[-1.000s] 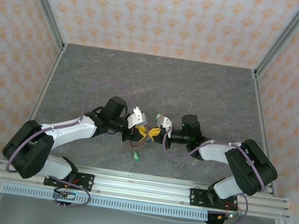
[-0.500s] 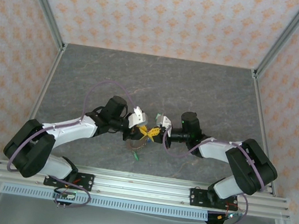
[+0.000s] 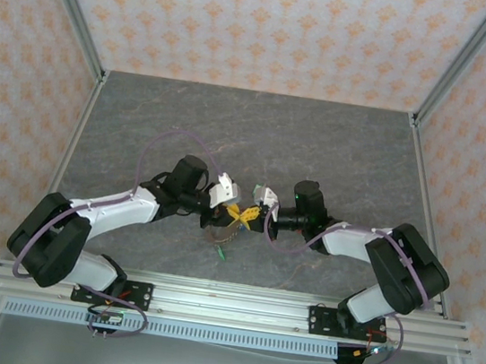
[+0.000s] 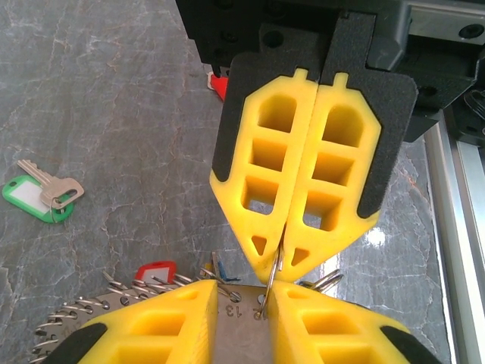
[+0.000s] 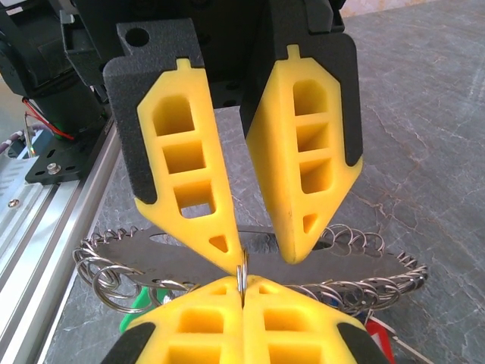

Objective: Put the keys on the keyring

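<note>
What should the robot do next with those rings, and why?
Probably the right gripper should ease the ring it pinches slightly away from the keyring, which the left gripper has yet to clamp. The ring sits packed among many others, so pulling it clear would likely make threading easier. The green key lies loose on the table, not yet on.

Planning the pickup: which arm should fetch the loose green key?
Left, probably: the left gripper carries nothing, while the right gripper holds the metal ring holder by one small ring; the green key lies near both.
</note>
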Controlling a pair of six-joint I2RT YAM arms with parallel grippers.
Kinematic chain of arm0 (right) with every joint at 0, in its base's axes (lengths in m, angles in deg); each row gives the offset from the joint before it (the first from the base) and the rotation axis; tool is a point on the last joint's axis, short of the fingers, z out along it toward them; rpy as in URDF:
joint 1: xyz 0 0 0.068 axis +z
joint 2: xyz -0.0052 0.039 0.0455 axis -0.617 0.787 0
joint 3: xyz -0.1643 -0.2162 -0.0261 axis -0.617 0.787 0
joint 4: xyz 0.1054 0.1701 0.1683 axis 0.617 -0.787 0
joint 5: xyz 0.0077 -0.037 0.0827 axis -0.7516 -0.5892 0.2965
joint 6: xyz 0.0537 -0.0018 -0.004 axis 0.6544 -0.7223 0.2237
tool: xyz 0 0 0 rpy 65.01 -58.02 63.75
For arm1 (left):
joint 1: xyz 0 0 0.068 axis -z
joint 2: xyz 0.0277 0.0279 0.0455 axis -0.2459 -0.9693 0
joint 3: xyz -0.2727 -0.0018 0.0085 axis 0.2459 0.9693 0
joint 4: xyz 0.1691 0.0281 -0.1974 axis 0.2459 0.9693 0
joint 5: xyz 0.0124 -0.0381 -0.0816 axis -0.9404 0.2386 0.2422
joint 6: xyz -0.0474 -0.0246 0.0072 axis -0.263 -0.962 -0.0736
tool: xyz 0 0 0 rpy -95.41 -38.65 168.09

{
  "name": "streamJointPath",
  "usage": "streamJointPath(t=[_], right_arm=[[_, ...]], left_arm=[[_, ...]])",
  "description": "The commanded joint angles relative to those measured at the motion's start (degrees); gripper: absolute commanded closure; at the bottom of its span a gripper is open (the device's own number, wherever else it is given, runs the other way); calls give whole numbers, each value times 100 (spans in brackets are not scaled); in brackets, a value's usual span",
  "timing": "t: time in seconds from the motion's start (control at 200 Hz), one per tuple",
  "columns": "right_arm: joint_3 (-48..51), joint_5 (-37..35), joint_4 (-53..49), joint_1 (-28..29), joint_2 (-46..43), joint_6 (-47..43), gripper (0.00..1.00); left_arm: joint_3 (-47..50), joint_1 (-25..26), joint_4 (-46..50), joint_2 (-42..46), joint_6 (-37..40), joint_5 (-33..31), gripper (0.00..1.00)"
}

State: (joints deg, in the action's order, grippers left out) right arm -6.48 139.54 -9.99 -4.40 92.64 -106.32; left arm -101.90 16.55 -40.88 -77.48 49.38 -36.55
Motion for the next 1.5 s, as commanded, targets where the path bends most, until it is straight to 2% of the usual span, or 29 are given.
streamJointPath(t=[0.0,0.22,0.435,0.49,0.616,0.876,0.966,1.051,1.126,1.241,1.341,1.496], right_arm=[[-199,395,366,-5,10,58,100],[-201,342,373,-12,-14,89,100],[-221,334,376,-12,-38,200,100],[-197,210,291,-13,-55,170,100],[-120,-171,-219,-10,-150,-236,91],[-1,-454,-435,-9,-189,-475,88],[34,-500,-314,-6,-199,-442,92],[47,-481,-109,-12,-188,-331,100],[25,-430,21,-12,-172,-218,100],[34,-395,159,-12,-162,-121,100],[54,-323,320,-16,-166,-6,100],[34,-244,360,-16,-146,74,100]], left_arm=[[-195,68,133,-66,183,74,76],[-231,68,360,-81,334,-32,76],[-377,76,505,-178,409,133,100],[-399,68,527,-188,407,160,100],[-329,73,355,-127,303,126,100],[-272,59,138,-66,161,109,100],[-307,59,176,-98,174,131,100],[-344,59,275,-134,217,152,100],[-350,61,320,-144,243,152,100],[-371,64,409,-170,316,152,85],[-384,64,540,-204,405,143,80],[-403,61,516,-223,408,137,80]])
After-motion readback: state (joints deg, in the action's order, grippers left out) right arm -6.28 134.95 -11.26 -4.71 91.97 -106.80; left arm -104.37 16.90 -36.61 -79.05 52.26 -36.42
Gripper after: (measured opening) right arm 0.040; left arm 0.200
